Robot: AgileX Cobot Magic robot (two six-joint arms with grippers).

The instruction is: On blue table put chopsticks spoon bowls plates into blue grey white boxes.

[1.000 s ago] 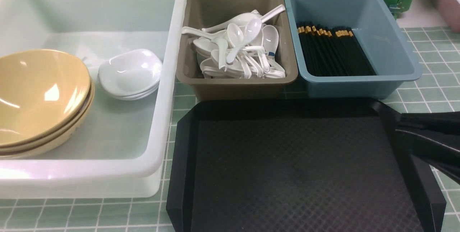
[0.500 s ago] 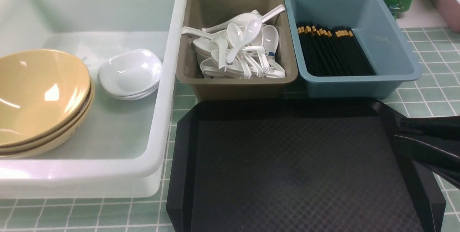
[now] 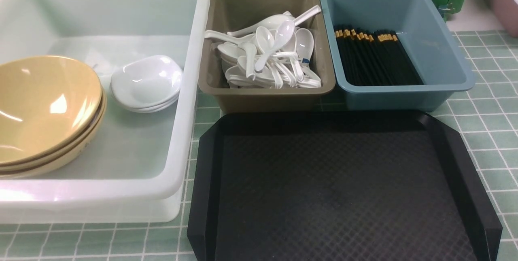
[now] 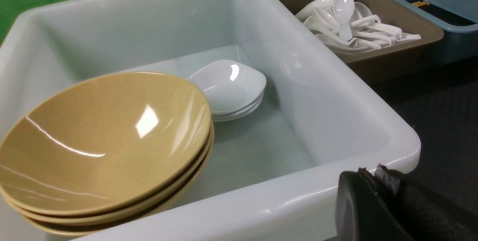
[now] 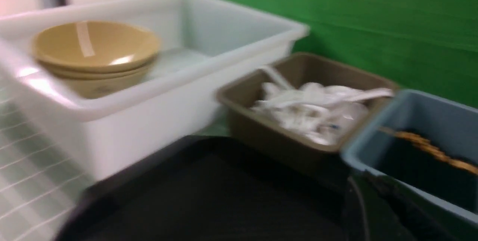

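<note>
bowls point(image 3: 44, 111) + plates point(image 3: 145, 83) in white box point(image 3: 194, 91), far left | spoons point(image 3: 271, 56) – grey box point(image 3: 267, 95) | chopsticks point(image 3: 376, 58) – blue box point(image 3: 449, 62) | L gripper point(image 4: 377, 200) + R gripper point(image 5: 377, 211) closed, holding nothing

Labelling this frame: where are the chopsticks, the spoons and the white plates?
chopsticks point(image 3: 378, 60), front view, middle of the black bundle.
spoons point(image 3: 269, 56), front view, centre of the pile.
white plates point(image 3: 145, 81), front view, top dish's hollow.

Bright, glary; right wrist seemingly motion-blurred.
</note>
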